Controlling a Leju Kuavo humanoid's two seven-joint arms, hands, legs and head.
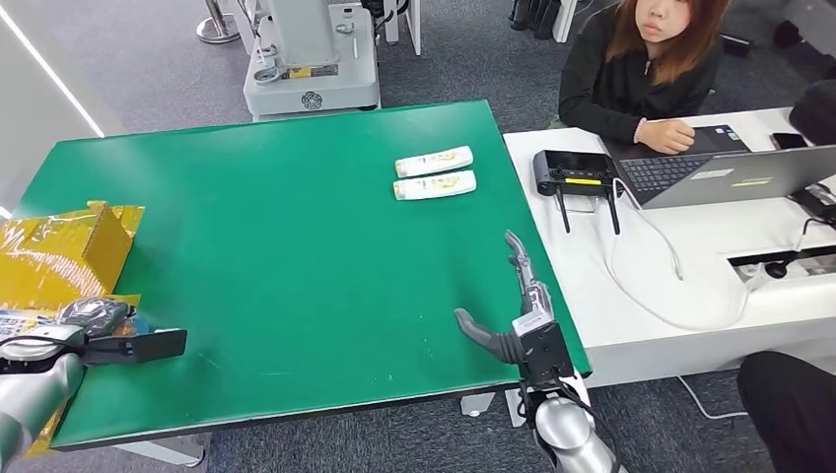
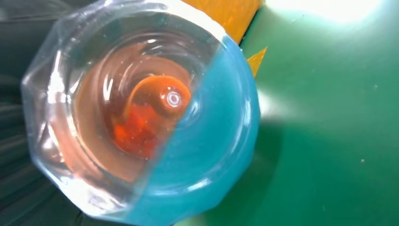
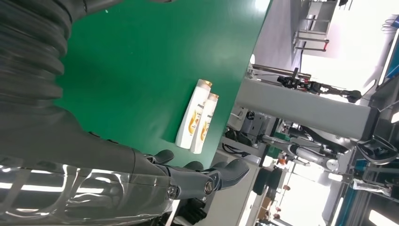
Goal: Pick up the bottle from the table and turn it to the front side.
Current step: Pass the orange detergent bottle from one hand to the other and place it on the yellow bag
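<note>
1. The green desk carries two white bottles with orange-yellow labels near its far right corner, lying on their sides, parallel and just beside each other.
2. The farther bottle and the nearer bottle both lie with their long axes along the far edge of the desk; the right wrist view shows the same pair side by side near the desk's edge, with their labels facing up.
3. The right robot hand is at the near right corner of the desk, fingers spread wide apart and holding nothing; its fingers point toward the bottles, well apart from them.
4. The left robot hand is at the near left corner of the desk, just beside a yellow-wrapped box that sits at the left edge.
5. In the left wrist view a clear plastic bottle with a blue label and an orange cap seen through its base sits right against the camera, over the green desk; the left robot hand appears to hold it, though the fingers themselves are hidden.
6. A white side table stands against the desk's right edge with a black remote controller and a laptop on it; a person sits behind it.
7. A white machine base stands on the floor beyond the desk's far edge.
</note>
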